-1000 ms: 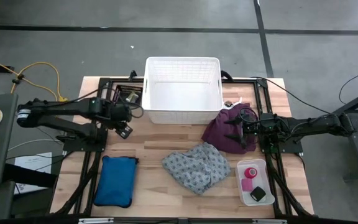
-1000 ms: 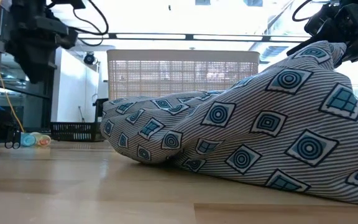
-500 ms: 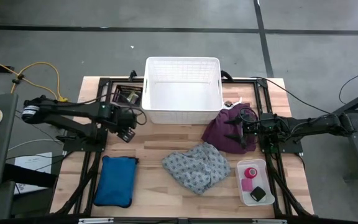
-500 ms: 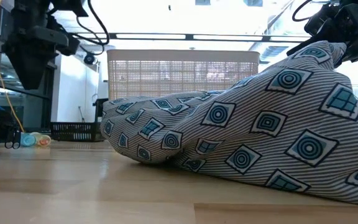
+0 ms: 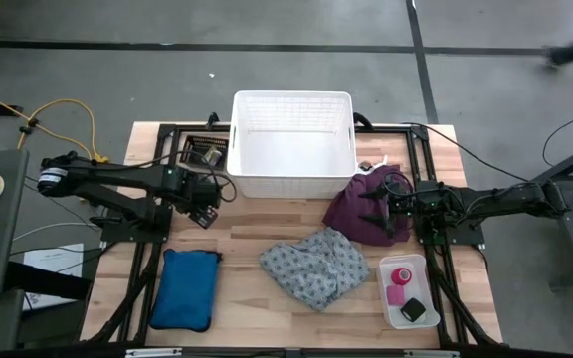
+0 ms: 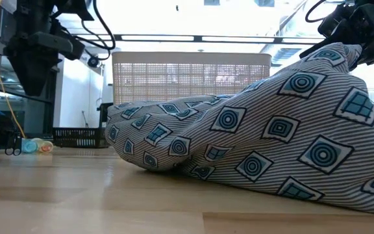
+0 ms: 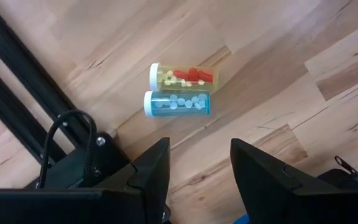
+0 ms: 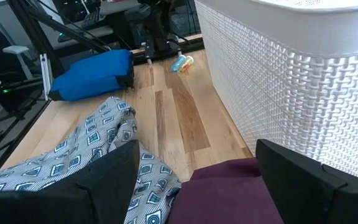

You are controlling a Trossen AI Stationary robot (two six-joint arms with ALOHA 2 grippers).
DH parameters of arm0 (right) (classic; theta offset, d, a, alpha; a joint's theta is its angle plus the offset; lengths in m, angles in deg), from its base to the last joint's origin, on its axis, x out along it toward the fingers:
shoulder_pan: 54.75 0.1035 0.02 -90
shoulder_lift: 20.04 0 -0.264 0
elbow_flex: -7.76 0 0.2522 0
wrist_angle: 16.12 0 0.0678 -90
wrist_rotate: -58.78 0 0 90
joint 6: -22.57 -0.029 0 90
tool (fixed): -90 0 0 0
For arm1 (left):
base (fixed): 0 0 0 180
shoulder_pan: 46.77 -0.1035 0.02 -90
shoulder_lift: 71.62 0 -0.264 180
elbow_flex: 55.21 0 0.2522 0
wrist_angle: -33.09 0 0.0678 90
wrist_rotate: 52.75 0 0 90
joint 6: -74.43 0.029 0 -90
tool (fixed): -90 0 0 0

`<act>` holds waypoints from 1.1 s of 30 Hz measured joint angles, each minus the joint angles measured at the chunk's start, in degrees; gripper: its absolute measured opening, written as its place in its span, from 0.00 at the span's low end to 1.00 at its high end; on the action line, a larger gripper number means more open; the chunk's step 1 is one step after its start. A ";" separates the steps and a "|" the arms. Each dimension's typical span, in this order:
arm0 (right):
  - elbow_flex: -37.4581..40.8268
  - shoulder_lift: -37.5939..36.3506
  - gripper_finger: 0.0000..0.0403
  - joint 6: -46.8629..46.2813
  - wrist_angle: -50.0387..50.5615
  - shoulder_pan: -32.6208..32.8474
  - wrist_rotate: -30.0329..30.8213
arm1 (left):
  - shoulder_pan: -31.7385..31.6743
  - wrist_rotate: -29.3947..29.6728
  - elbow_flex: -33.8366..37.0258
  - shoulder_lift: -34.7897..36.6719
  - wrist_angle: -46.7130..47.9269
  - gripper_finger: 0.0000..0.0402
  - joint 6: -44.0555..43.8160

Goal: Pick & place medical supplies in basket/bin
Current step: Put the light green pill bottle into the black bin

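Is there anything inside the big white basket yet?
No. From above, the white basket shows only its bare white floor, while the purple cloth and grey patterned cloth lie on the table.

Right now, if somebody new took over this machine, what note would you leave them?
Left gripper: fingers open, empty, hovering over two pill bottles lying on the table.
Right gripper: fingers open, empty, above the purple cloth beside the white basket.
Grey patterned cloth lies mid-table; pink tape roll and small black block sit in a clear tray.
Basket looks empty; everything is left to do.
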 joint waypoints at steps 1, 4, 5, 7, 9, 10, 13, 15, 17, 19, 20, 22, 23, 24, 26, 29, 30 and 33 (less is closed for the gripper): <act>0.00 -0.01 0.77 0.00 0.00 0.00 0.01 | 0.00 0.00 0.00 -0.30 -0.43 0.40 0.68; 0.00 -0.01 0.77 0.00 0.00 0.00 0.02 | 0.01 0.00 0.00 -1.56 -0.91 0.40 3.35; 0.00 0.00 0.77 0.00 0.00 0.00 0.00 | 0.00 0.00 0.00 -2.03 -0.95 0.40 4.29; 0.00 -0.02 0.77 0.00 0.00 0.00 0.02 | 0.00 -0.18 0.00 -3.13 -1.11 0.40 6.56; 0.00 0.00 0.77 0.01 0.00 0.00 0.01 | 0.00 -0.42 0.00 -3.87 -1.04 0.40 9.63; 0.00 0.00 0.77 0.00 0.00 0.01 0.02 | 0.00 -0.95 0.00 -4.20 -1.04 0.40 11.48; 0.02 0.00 0.77 0.00 0.00 0.01 0.01 | 0.02 -3.25 0.00 -4.83 -1.12 0.40 17.64; 0.00 0.00 0.77 0.00 0.00 0.00 0.02 | 0.02 -4.24 0.00 -4.98 -1.62 0.40 21.24; 0.00 -0.02 0.77 0.00 0.00 0.00 0.02 | 0.02 -4.22 0.00 -5.00 -2.20 0.40 24.87; 0.00 0.00 0.77 0.00 0.00 0.00 0.01 | 0.02 -4.08 0.00 -5.00 -2.67 0.40 28.44; 0.01 -0.01 0.77 0.01 0.00 0.00 0.01 | 0.02 -4.04 0.00 -5.00 -3.00 0.40 29.78; 0.00 0.00 0.77 0.00 0.00 0.02 0.00 | 0.02 -3.57 0.00 -5.00 -3.26 0.40 32.02; 0.00 0.00 0.77 0.00 0.00 0.00 0.02 | 0.02 -3.06 0.04 -5.00 -3.16 0.40 32.87; 0.00 -0.01 0.77 0.00 0.00 0.00 0.02 | 0.00 -2.44 0.11 -5.00 -3.16 0.40 33.75; 0.00 0.00 0.77 0.01 0.00 0.00 0.00 | 0.00 -0.86 0.19 -5.00 -3.16 0.40 35.42; 0.00 -0.02 0.77 0.00 0.00 0.00 0.02 | 0.00 0.28 0.22 -5.00 -3.18 0.40 39.03; 0.01 0.00 0.77 0.01 0.00 0.00 0.01 | 0.00 0.26 0.22 -5.00 -3.19 0.40 39.99; 0.00 -0.02 0.77 0.01 0.00 0.01 0.02 | 0.02 0.26 0.22 -5.00 -3.23 0.40 41.48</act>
